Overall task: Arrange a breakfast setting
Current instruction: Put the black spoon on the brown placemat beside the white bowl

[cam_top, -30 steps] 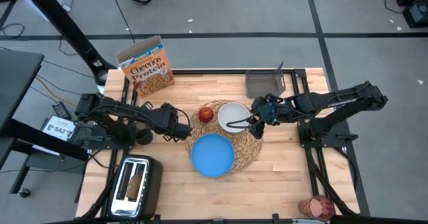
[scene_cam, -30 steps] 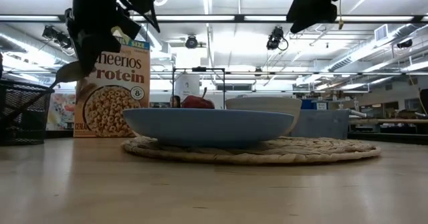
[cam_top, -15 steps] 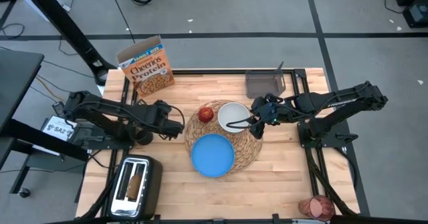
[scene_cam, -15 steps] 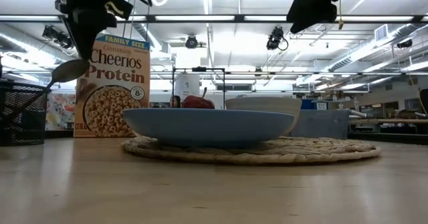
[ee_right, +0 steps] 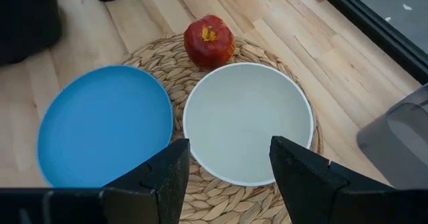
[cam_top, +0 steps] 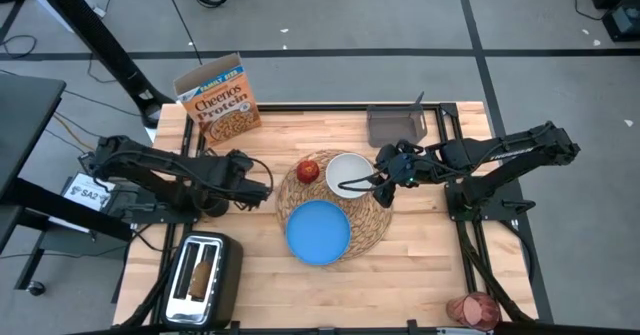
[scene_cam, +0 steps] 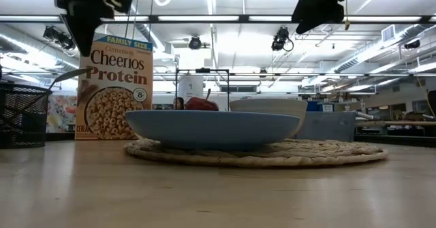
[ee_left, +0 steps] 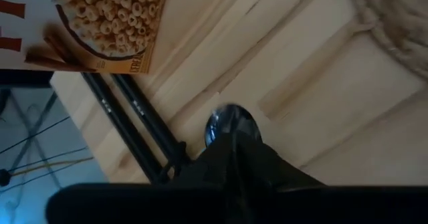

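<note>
Toaster (cam_top: 201, 271) at the counter's near-left corner holds the toast slice (cam_top: 204, 272); we note the Cheerios box (cam_top: 216, 99) at the far-left. Left gripper (cam_top: 262, 187), beside the placemat (cam_top: 372, 221), hovers empty above the spoon (ee_left: 229, 124). Right gripper (ee_right: 227, 164) hangs released over the white bowl (ee_right: 249, 121).

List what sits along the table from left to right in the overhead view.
Silver toaster → orange Cheerios box → red apple → small white bowl → grey bin → pink drink glass.
</note>
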